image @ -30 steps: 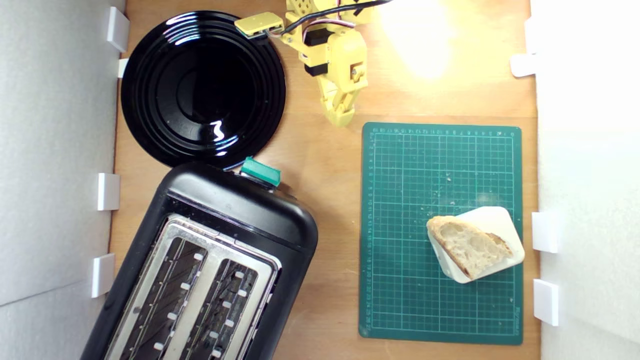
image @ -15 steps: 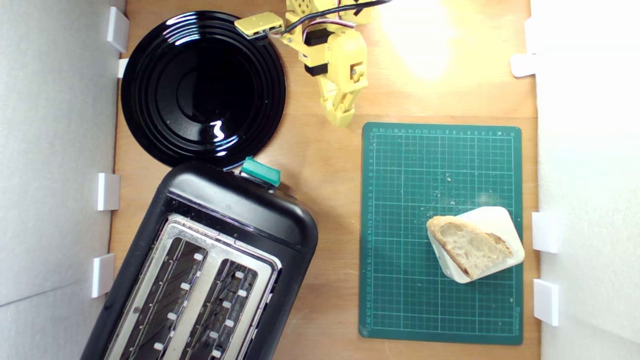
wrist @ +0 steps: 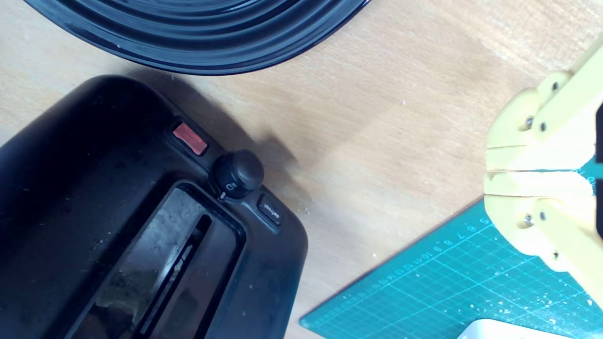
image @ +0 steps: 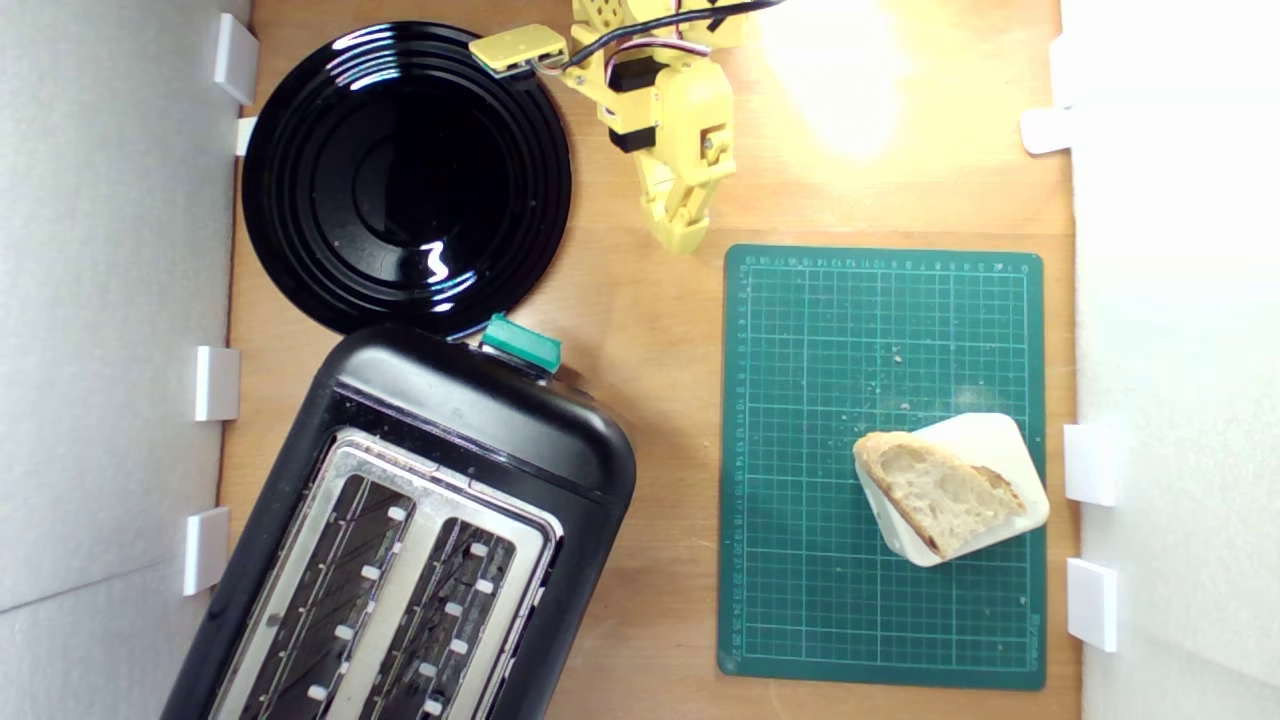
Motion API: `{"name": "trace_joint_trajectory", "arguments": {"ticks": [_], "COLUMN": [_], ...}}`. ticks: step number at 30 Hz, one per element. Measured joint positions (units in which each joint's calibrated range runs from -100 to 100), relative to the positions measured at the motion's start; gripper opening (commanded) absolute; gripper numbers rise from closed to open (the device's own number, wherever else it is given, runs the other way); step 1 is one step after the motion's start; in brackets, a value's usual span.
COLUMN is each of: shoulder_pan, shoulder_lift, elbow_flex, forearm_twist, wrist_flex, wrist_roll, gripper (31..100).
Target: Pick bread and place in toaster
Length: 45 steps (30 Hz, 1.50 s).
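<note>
- While the yellow plastic gripper [image: 682, 238] hangs with jaws pressed together, empty, the rustic tan-crusted bread slice [image: 937, 492] lies on a white rounded block [image: 995, 440].
- Block sits on a green gridded cutting mat [image: 820, 340] — edge numerals legible in the wrist view.
- Large black two-slot toaster [image: 480, 410] stands well apart — one button lettered "defrost".

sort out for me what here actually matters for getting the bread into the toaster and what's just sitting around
Part of the job:
- bread, lying on the white block
- toaster, both slots empty
- gripper, shut, holding nothing

Just lying about:
- black plate
- white block under the bread
- green cutting mat
</note>
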<state>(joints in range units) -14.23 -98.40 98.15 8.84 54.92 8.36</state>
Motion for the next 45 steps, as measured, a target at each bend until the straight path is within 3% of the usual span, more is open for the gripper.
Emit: {"name": "trace_joint_trajectory", "arguments": {"ticks": [38, 45], "shoulder_pan": [0.5, 0.5], "shoulder_lift": [1.8, 7.2], "elbow_flex": [-0.1, -0.2], "forearm_twist": [-0.1, -0.1], "wrist_flex": [-0.1, -7.1], "wrist_roll": [0.0, 0.0], "gripper": [39.8, 39.9]}}
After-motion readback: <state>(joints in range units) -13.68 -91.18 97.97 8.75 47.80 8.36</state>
